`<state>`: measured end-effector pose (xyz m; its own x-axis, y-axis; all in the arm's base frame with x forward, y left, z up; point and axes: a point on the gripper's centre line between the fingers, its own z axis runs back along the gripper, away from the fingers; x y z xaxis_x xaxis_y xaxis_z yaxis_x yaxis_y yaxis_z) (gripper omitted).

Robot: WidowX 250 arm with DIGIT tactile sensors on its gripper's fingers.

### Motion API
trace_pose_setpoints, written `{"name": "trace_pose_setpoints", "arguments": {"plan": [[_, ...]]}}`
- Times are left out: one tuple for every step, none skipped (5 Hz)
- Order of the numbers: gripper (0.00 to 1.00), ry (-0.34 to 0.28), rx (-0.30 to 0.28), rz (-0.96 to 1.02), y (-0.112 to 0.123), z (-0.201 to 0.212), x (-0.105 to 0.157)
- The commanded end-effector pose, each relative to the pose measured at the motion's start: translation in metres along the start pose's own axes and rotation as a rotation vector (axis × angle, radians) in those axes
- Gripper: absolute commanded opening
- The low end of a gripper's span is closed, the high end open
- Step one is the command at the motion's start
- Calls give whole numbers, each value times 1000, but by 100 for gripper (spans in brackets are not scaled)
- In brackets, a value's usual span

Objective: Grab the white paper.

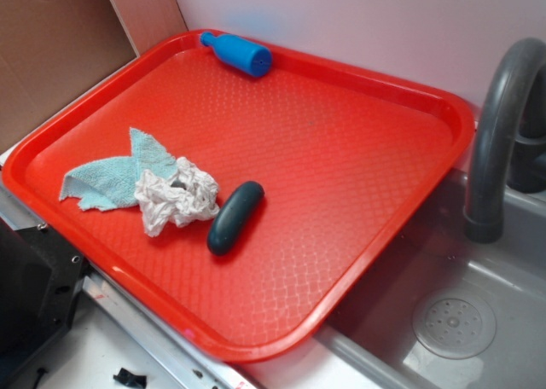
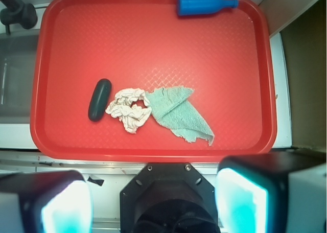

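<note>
Wrist view, from left to right: a dark green oblong object (image 2: 99,99) lies on the red tray (image 2: 153,39), the white paper (image 2: 129,108) just beside it, crumpled, touching the light blue cloth (image 2: 180,113). A blue bottle (image 2: 204,4) lies far behind. The gripper (image 2: 153,202) is spread wide, holding nothing, outside the tray's near rim.

A textured red plastic tray (image 2: 61,44) carries a crumpled off-white paper wad (image 2: 129,108) centrally, a dark green oblong capsule (image 2: 99,99) at nine o'clock of it, a light blue cloth rag (image 2: 180,113) at three, a blue plastic bottle (image 2: 204,4) at one.
</note>
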<state>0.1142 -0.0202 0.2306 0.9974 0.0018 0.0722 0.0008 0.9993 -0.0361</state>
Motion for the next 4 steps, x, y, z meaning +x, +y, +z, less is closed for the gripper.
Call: {"name": "trace_pose_setpoints", "arguments": {"plan": [[100,-72,-40,-446,2,-31,37],[100,-66,-49,-697,-10,-49,55],[100,-102,-106,-943,-16,-66,67],[100,-113,-203,-1182,-29,-86,68]]}}
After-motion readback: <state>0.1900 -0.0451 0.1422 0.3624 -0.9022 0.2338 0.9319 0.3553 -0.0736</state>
